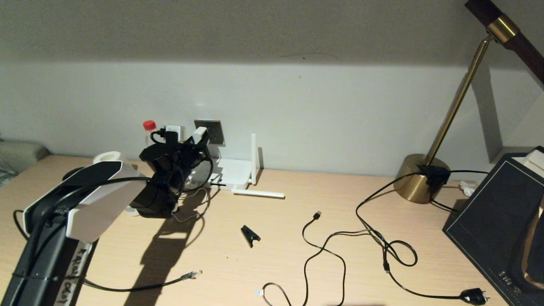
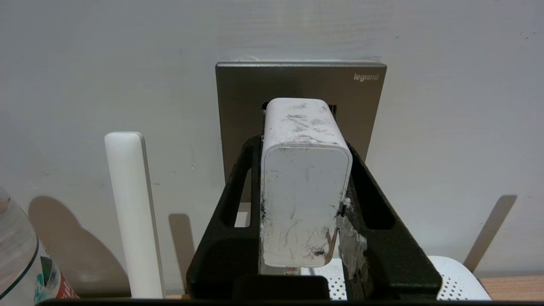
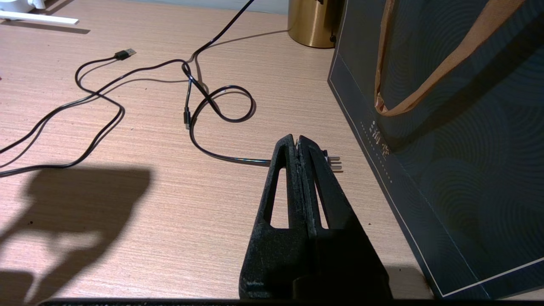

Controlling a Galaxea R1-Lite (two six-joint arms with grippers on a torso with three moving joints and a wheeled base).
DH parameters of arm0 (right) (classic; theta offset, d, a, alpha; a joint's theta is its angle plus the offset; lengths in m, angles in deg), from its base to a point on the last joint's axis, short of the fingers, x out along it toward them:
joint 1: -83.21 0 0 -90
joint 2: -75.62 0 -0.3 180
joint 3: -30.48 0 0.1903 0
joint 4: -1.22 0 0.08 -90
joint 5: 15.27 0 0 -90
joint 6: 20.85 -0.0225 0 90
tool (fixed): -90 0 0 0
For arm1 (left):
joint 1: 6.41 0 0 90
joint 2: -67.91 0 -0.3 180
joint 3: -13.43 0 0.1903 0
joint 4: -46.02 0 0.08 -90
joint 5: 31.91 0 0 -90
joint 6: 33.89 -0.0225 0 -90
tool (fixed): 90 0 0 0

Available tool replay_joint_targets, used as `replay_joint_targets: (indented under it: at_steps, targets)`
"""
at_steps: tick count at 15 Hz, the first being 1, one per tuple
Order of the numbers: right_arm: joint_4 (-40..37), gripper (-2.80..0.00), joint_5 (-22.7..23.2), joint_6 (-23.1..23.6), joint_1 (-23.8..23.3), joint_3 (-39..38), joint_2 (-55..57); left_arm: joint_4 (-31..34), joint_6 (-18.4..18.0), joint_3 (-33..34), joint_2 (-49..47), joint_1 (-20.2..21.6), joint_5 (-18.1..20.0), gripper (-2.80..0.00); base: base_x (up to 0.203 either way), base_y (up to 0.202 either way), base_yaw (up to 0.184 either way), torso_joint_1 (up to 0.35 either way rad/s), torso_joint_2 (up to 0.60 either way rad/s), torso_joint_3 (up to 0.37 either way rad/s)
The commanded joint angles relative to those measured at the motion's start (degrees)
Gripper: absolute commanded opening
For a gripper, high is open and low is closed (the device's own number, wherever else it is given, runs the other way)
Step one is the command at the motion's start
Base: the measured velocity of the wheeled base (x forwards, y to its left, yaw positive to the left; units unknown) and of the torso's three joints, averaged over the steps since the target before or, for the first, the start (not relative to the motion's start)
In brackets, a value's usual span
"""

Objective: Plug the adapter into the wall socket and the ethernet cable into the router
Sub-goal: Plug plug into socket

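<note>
The left gripper is raised at the back edge of the wooden table, toward its left end, and pinches the adapter between its two black fingers; the scuffed white cube is pressed up against the grey wall socket, though whether its pins are fully in cannot be told. Just beside and below the socket, the router lies flat against the wall with one antenna upright and another lying on the table. A water bottle with a red cap stands near the wall behind the left arm. The ethernet cable lies near the front left corner of the table, its clear connector free. The right gripper hangs well above the right front part of the table with its fingers pressed together on nothing, beside a dark paper bag and above a black plug on a black cord. A brass lamp base stands at the back right.
</note>
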Motion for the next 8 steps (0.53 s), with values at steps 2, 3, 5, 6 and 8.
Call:
replay_joint_targets:
  at_steps: [2,3,5,6,8]
  targets:
    - [-0.04,-2.80,-0.01,0.00,0.01,0.01,0.01,-0.14,0.00,-0.05,-0.02,-0.02,0.11,-2.80,0.000,0.000,0.000,0.000,0.00,0.000]
    - [-0.04,-2.80,-0.01,0.00,0.01,0.01,0.09,0.08,0.00,0.01,-0.02,-0.02,0.11,-2.80,0.000,0.000,0.000,0.000,0.00,0.000]
    - [-0.04,-2.80,-0.01,0.00,0.01,0.01,0.01,0.10,0.00,-0.07,-0.02,-0.02,0.11,-2.80,0.000,0.000,0.000,0.000,0.00,0.000]
    - [-0.04,-2.80,-0.01,0.00,0.01,0.01,0.09,0.24,0.00,-0.07,-0.02,0.02,0.07,-2.80,0.000,0.000,0.000,0.000,0.00,0.000]
    - [-0.04,-2.80,-0.01,0.00,0.01,0.01,0.09,0.34,0.00,-0.05,-0.10,-0.01,0.03,-2.80,0.000,0.000,0.000,0.000,0.00,0.000]
